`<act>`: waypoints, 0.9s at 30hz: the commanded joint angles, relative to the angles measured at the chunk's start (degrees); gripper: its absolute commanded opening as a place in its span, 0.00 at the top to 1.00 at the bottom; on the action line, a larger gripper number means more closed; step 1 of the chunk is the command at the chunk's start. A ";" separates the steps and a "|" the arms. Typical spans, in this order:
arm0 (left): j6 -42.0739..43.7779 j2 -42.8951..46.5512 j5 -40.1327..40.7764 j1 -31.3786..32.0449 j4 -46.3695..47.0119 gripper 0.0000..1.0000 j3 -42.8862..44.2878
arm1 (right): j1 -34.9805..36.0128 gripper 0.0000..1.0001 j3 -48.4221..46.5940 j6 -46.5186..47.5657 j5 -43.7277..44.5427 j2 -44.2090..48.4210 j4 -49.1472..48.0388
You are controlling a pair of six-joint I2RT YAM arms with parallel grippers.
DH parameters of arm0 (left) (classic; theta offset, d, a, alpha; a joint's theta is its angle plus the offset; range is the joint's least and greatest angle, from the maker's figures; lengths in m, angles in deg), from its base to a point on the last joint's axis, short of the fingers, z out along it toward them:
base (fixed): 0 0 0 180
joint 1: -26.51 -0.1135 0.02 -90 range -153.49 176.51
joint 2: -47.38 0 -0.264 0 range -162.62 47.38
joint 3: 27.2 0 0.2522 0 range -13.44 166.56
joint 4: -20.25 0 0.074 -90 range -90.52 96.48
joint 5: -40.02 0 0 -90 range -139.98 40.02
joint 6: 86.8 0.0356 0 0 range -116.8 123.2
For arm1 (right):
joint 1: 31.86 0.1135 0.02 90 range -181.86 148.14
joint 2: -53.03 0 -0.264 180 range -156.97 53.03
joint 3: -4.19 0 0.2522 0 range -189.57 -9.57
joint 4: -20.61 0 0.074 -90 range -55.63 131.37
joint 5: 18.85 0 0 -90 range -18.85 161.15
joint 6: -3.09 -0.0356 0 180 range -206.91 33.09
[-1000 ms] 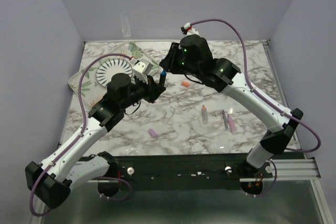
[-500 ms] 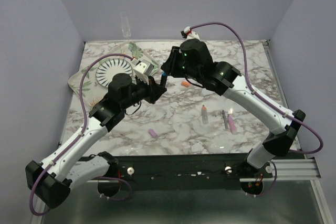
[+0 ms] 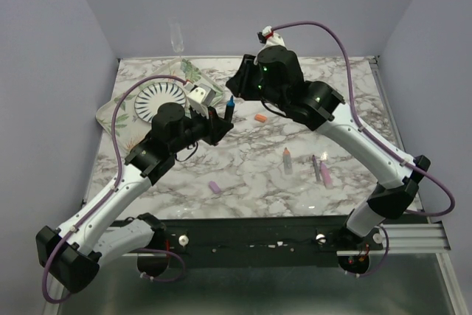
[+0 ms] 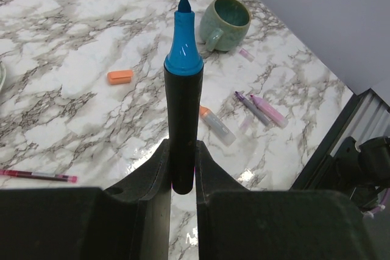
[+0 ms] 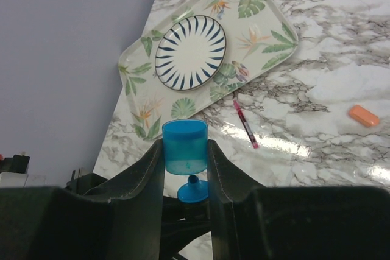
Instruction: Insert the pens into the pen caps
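1. Black marker point(image 4: 181, 120), blue-tipped, is clamped by its lower barrel between the left fingers point(image 4: 152, 178), which are closed tight on it.
2. Its long axis runs up the middle of the left wrist frame, tip toward the top edge.
3. Blue cap point(image 5: 184, 147) is pinched between the right fingers point(image 5: 144, 172) at lower centre of the right wrist frame, with the marker's tip just beneath it.
4. Both hang over the table point(image 3: 251, 167), upper centre of the top view; an orange cap point(image 3: 259, 118) lies just to their right.
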 commanded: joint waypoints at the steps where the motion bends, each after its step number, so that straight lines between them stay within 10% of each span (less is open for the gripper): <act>1: 0.81 0.35 0.09 -0.22 0.06 1.00 -0.13 | 0.68 0.99 3.03 -0.04 -0.03 1.82 0.19; 27: -1.65 0.53 -0.18 -0.58 3.30 1.00 0.13 | 4.72 0.99 10.06 -2.50 4.62 2.79 -2.01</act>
